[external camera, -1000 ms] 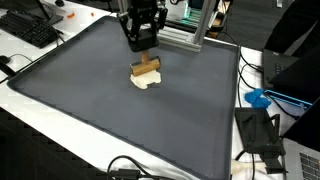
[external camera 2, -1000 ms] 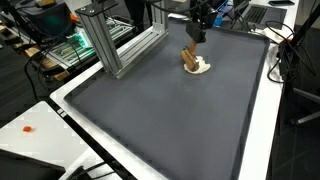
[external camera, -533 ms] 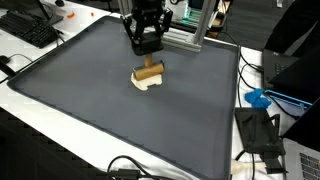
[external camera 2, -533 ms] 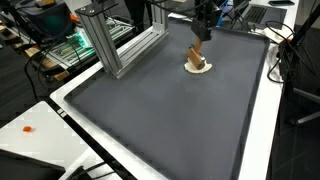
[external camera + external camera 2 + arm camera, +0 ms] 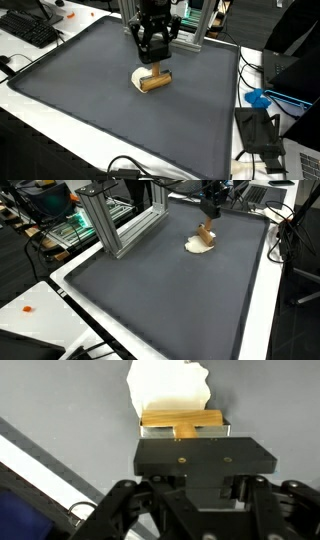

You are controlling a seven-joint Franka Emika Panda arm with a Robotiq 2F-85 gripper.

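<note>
The gripper [image 5: 153,66] hangs over the upper middle of the dark grey mat [image 5: 90,110], pointing straight down, with its jaws a little over half open on a wooden roller [image 5: 155,82]. In the wrist view the roller [image 5: 170,418] sits just above the black gripper body, and a short wooden stem runs from it down between the fingers, so the jaws seem to hold it by that part, though the contact itself is hidden. The roller rests on a piece of pale dough that lies flat on the mat, showing mostly to the roller's left in that exterior view and beyond it in the wrist view [image 5: 165,385]. In an exterior view from the opposite side the roller [image 5: 206,232] stands tilted under the gripper [image 5: 208,218], its lower end touching the dough [image 5: 198,248]. A metal frame [image 5: 120,225] stands at the mat's far edge, and a keyboard [image 5: 30,28] lies off the mat at the upper left.
</note>
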